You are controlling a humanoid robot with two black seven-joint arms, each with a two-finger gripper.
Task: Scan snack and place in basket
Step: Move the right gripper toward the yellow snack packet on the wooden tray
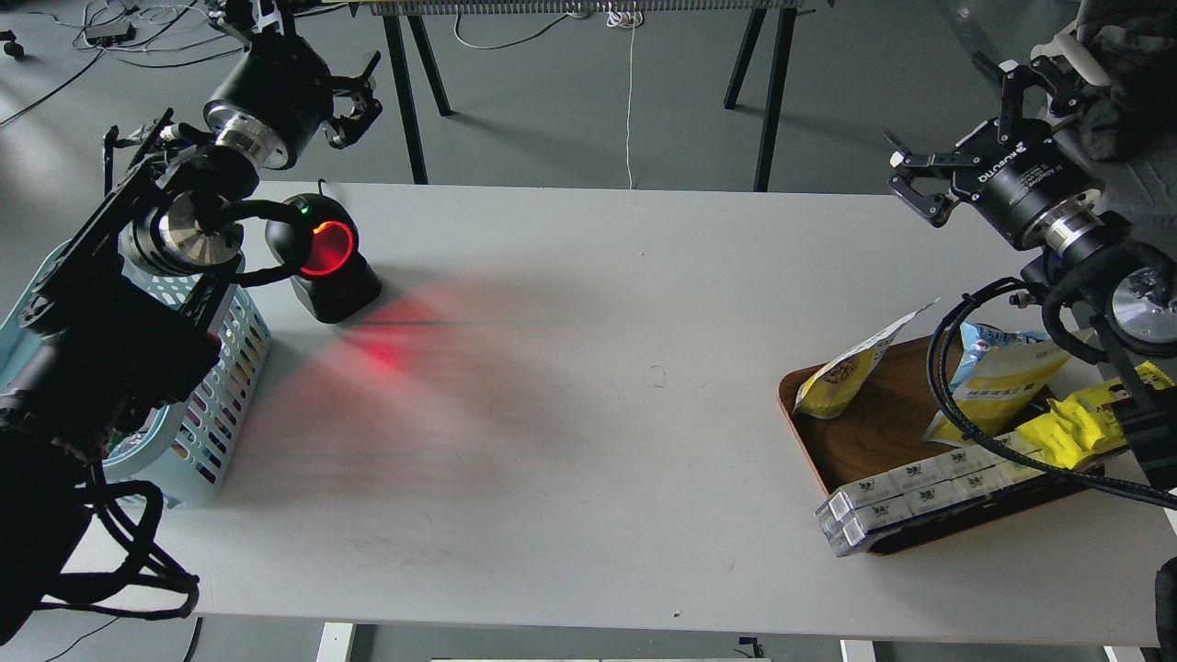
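Head view shows both pincers, left and right, spread and empty above the white tabletop. Small white-and-yellow snack pouch leans in the brown wooden tray.

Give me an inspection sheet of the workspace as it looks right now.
Surface: white table, red scanner glow on it.
Job's things: snack leaning in wooden tray; light blue basket at left edge; barcode scanner lit red.
Clutter: larger yellow pouch, bright yellow wrapper, white boxes in the tray.
Claws: left claw open, empty; right claw open, empty, above the table.
Cables: black loop on right arm hangs over tray; white cord behind table.
Surroundings: grey floor, black trestle legs.
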